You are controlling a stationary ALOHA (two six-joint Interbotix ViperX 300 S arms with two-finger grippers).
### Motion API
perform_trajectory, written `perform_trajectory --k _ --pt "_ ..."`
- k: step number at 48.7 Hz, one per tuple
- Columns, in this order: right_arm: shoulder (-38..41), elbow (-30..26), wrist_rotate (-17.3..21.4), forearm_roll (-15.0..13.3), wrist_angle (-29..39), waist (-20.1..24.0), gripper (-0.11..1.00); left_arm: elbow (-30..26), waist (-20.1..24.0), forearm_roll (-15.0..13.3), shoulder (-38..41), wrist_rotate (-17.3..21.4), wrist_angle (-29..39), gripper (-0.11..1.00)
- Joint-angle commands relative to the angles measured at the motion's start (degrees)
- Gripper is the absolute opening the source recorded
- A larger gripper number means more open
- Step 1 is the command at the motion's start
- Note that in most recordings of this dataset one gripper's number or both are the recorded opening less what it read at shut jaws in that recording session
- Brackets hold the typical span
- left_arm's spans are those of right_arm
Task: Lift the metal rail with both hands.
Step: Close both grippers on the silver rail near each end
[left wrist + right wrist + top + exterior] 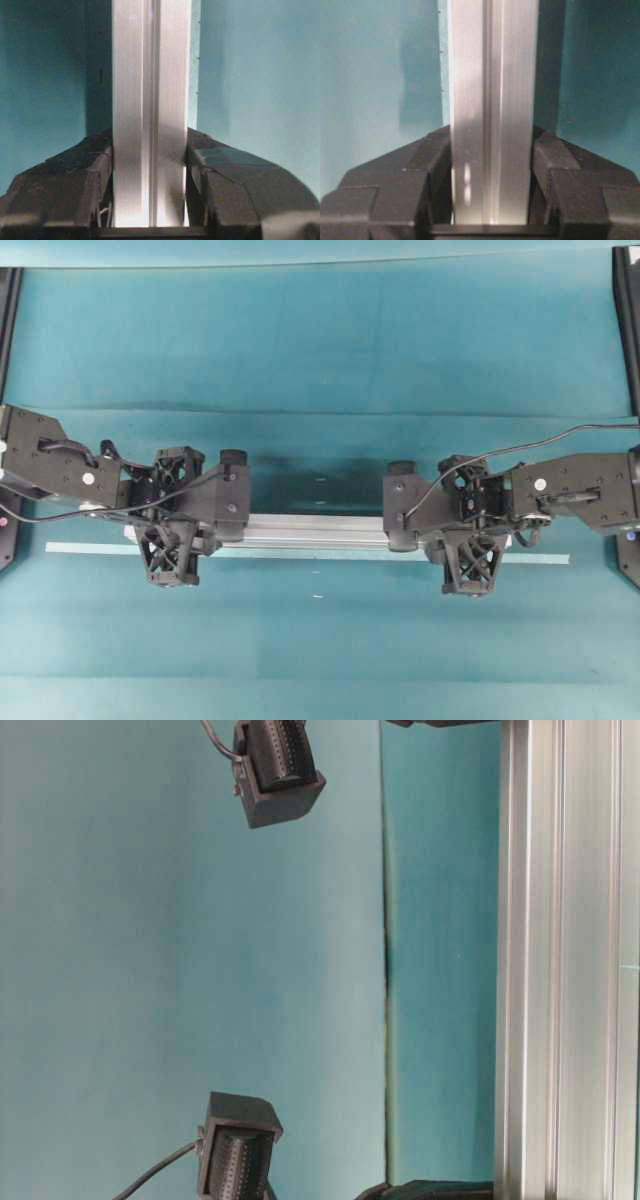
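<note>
The metal rail (pixel 315 530) is a silver grooved bar lying left to right across the teal table. My left gripper (pixel 172 528) is shut on it near its left end, one lattice finger on each side. My right gripper (pixel 468 530) is shut on it near its right end in the same way. In the left wrist view the rail (pixel 150 90) runs up between the black fingers (pixel 75 175), which press both its flanks. The right wrist view shows the same hold on the rail (pixel 492 75). The table-level view shows the rail (pixel 565 960) close up. I cannot tell whether it is off the table.
A thin pale tape strip (pixel 90 549) lies on the table (pixel 320 340) just in front of the rail and reaches past both its ends. Black frame posts (pixel 627 320) stand at the table's left and right edges. A cable (pixel 560 435) trails from the right arm.
</note>
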Motion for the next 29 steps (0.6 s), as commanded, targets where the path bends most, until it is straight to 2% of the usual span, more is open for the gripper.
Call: perform_trajectory --k 1,21,29 --pt "0.35 -0.35 -0.18 0.18 -0.18 -0.18 0.37 -0.18 -0.18 0.09 -0.35 -0.09 -0.35 0.28" --pt "-0.09 -0.79 0.09 0.18 0.18 -0.53 0.37 -0.44 0.09 0.09 -0.62 0.18 0.0 0.29" --pt "-3.43 -3.34 0.35 0.18 5.19 -0.62 0.37 -2.37 0.09 0.09 -4.31 0.26 2.55 0.28"
